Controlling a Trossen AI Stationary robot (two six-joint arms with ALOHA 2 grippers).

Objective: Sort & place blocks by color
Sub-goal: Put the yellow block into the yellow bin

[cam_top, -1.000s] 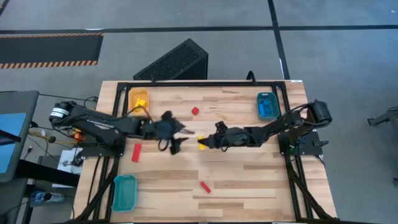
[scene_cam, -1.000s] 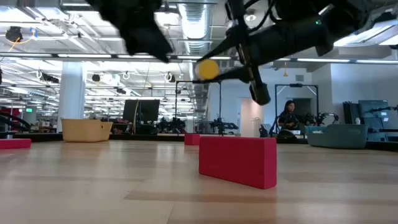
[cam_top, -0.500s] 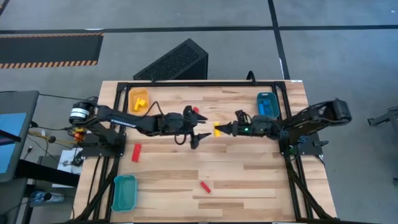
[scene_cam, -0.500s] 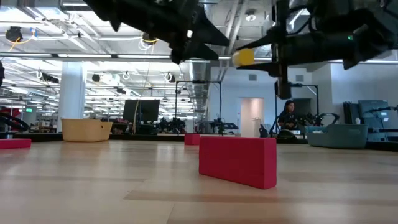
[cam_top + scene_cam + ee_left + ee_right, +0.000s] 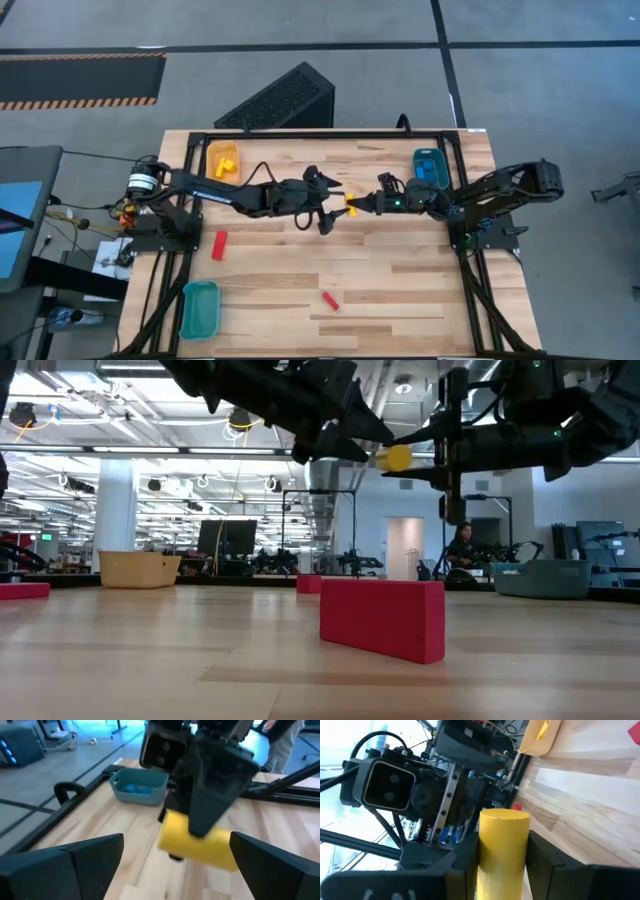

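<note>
we list, on the pale wood plank surface (image 5: 400,280): yellow tray (image 5: 222,160), two teal trays (image 5: 431,168) (image 5: 199,308), red blocks (image 5: 219,245) (image 5: 330,299); mid-air at centre, a smooth yellow cylinder block (image 5: 351,208), long axis crosswise to both arms, clamped in the right pincer (image 5: 358,206); left pincer (image 5: 333,207) apart, fingers flanking it

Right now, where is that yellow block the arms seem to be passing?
The yellow block hangs above the table's middle, gripped by the right gripper, with the left gripper open around it.
</note>
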